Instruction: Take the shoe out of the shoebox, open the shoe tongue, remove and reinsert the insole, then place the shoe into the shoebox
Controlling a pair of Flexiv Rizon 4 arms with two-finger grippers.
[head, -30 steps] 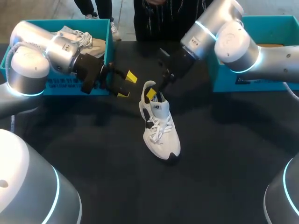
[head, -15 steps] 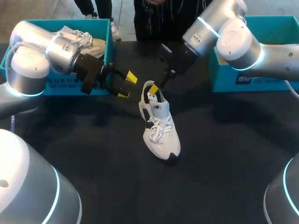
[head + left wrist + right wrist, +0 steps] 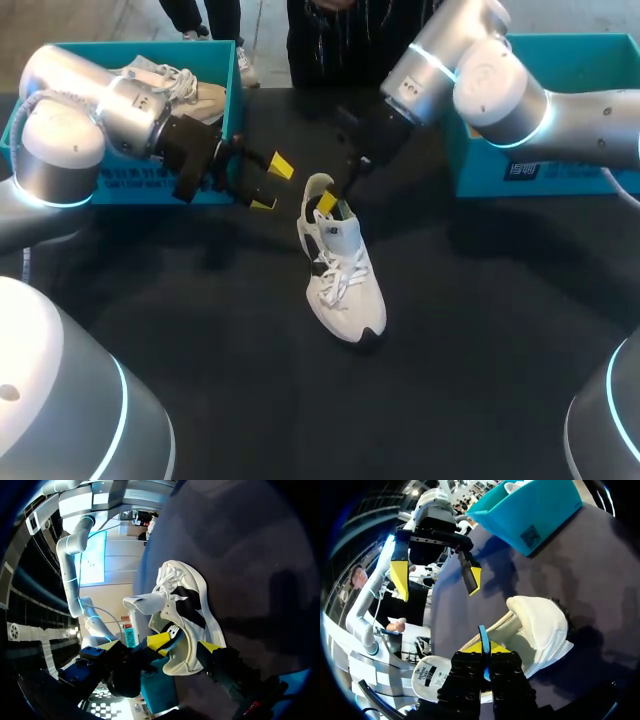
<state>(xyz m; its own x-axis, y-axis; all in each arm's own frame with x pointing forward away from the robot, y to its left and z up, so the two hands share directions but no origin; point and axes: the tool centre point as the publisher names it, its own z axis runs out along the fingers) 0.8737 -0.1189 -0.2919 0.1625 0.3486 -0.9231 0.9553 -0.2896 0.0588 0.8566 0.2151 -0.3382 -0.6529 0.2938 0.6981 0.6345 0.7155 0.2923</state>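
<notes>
The white shoe (image 3: 340, 270) with black patches rested upright on its sole on the dark table (image 3: 480, 330), laces up and outside both boxes. Its toe pointed toward the robot and its heel away.

The right gripper (image 3: 326, 203) sat at the shoe's heel opening. Its 2 yellow tips were pinched together on a thin blue-edged strip, the insole (image 3: 483, 632), which stood up out of the shoe between them.

The left gripper (image 3: 272, 184) hovered just beside the shoe's heel on the robot's left, not touching it. Its 2 fingers were spread wide with nothing between them.

Farther from the shoe on that same side, past the left gripper, stood a teal shoebox (image 3: 120, 185) holding a second pale shoe (image 3: 165, 76). Another teal box (image 3: 520, 170) stood well apart from the shoe on the opposite side, partly behind the right arm.
</notes>
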